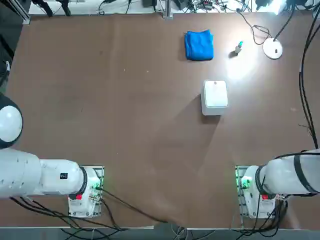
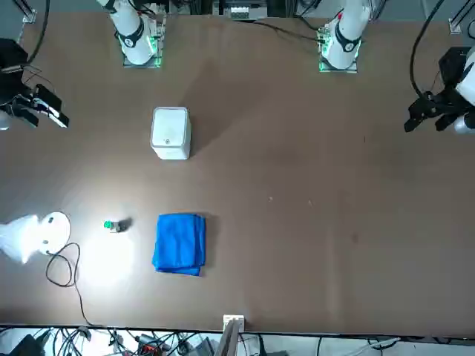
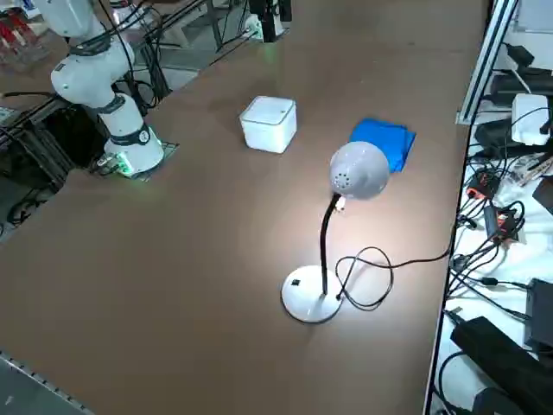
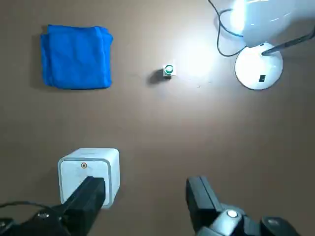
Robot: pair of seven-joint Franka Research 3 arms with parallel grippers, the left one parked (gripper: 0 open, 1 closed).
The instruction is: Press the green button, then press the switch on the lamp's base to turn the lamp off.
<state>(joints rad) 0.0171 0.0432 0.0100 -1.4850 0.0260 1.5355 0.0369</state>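
Note:
The lamp (image 3: 359,170) is lit, its black stem rising from the lamp's base (image 3: 309,296), a white disc also seen from overhead (image 1: 273,48) and from the wrist (image 4: 258,69). The switch (image 4: 262,78) is a small dark mark on that disc (image 3: 295,281). The green button (image 1: 239,47) stands upright in the pool of light, between the blue cloth and the lamp (image 2: 110,225) (image 4: 169,70). My right gripper (image 4: 145,189) is open and empty. It hangs high above the table, well short of the button, and shows in the front view (image 2: 53,113) at the picture's left edge.
A folded blue cloth (image 1: 199,45) lies at the far side. A white rounded-square box (image 1: 215,96) stands nearer me, close under one finger in the wrist view (image 4: 89,169). The lamp's cable (image 3: 371,277) loops on the table beside the base.

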